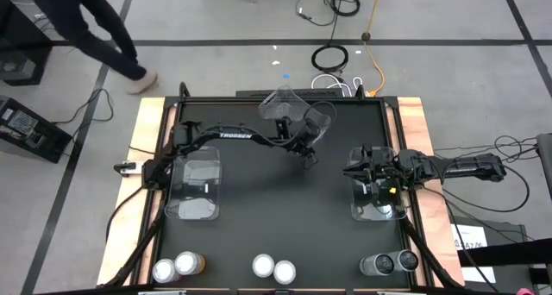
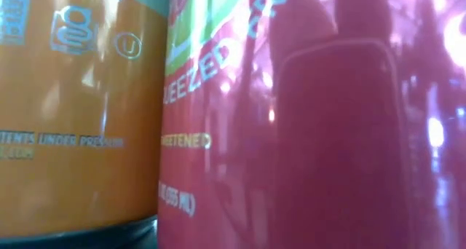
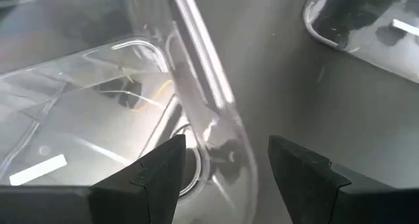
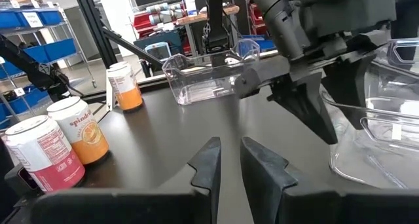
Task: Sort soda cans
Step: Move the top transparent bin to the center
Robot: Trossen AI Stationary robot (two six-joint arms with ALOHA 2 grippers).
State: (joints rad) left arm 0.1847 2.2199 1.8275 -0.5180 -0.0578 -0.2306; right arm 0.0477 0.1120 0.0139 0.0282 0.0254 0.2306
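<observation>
The left gripper (image 1: 307,160), jaws apart, is straddling a tilted clear bin's (image 1: 293,105) wall; the right gripper (image 1: 352,168), jaws together, is hovering over the tabletop (image 1: 259,200), six cans (image 1: 274,268) untouched.

A grey floor (image 1: 483,62) crossed by dark lines is seen around the black tabletop (image 1: 259,217), which is edged on both sides by pale wooden boards (image 1: 138,148). Black and white cables (image 1: 332,58) and one orange cable (image 1: 377,36) are scattered over the floor beyond the far edge. A dark box (image 1: 30,127) is set on the floor at the left. A person's legs (image 1: 103,36) are seen at the upper left, well apart from the tabletop. In the room behind, shelves with blue bins (image 4: 26,27) and red bins (image 4: 147,18) are shown under bright, even light.
</observation>
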